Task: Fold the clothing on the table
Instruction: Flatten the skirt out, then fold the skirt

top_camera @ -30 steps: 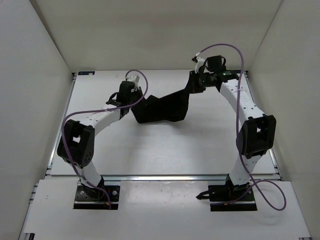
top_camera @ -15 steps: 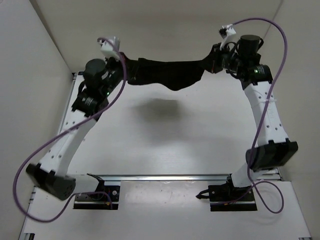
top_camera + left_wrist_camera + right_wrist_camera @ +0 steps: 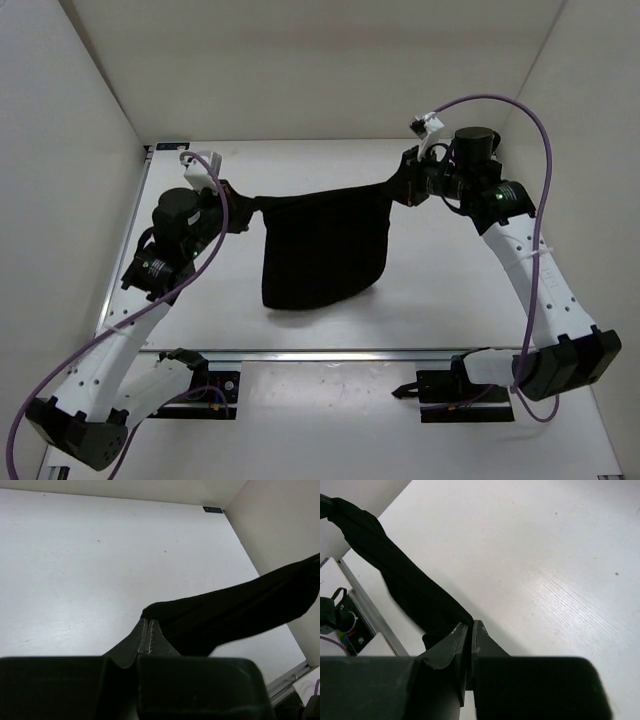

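left tool [image 3: 240, 210] is clamped on the top left corner of the clothing [image 3: 320, 250], held up over the white desk [image 3: 450, 300]. the black clothing hangs spread between both arms, its top edge taut and its rounded hem low toward the near side; whether the hem touches the desk i cannot tell. right tool [image 3: 402, 186] is clamped on the top right corner.
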You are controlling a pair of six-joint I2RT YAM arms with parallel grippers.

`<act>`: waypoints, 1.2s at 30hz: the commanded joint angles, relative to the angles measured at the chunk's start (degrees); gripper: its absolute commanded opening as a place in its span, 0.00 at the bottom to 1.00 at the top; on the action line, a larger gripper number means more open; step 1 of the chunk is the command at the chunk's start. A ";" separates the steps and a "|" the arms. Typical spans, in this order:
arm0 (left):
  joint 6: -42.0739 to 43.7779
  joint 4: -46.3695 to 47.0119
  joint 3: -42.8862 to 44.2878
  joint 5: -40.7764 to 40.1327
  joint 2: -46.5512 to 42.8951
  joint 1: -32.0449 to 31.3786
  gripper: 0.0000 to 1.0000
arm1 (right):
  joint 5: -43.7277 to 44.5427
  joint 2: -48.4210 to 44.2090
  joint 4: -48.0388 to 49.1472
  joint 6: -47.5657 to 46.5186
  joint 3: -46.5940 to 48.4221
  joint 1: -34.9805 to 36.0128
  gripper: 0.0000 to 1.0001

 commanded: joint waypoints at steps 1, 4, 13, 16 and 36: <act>0.29 1.46 1.36 -1.70 3.77 5.79 0.00 | 4.93 5.27 5.95 0.15 2.82 -4.91 0.00; 0.90 5.68 1.62 -2.49 12.10 3.94 0.00 | 4.32 11.33 7.35 -0.02 3.52 -6.32 0.00; 1.16 14.74 3.81 -1.34 35.12 5.09 0.00 | 0.28 33.22 11.92 0.68 9.12 -8.61 0.00; 1.26 15.62 8.80 -3.02 42.68 6.49 0.00 | 1.32 43.14 11.32 0.59 16.15 -7.73 0.00; 4.59 27.10 16.15 6.64 56.78 7.73 0.85 | 3.35 51.88 13.94 4.10 25.33 -11.25 0.80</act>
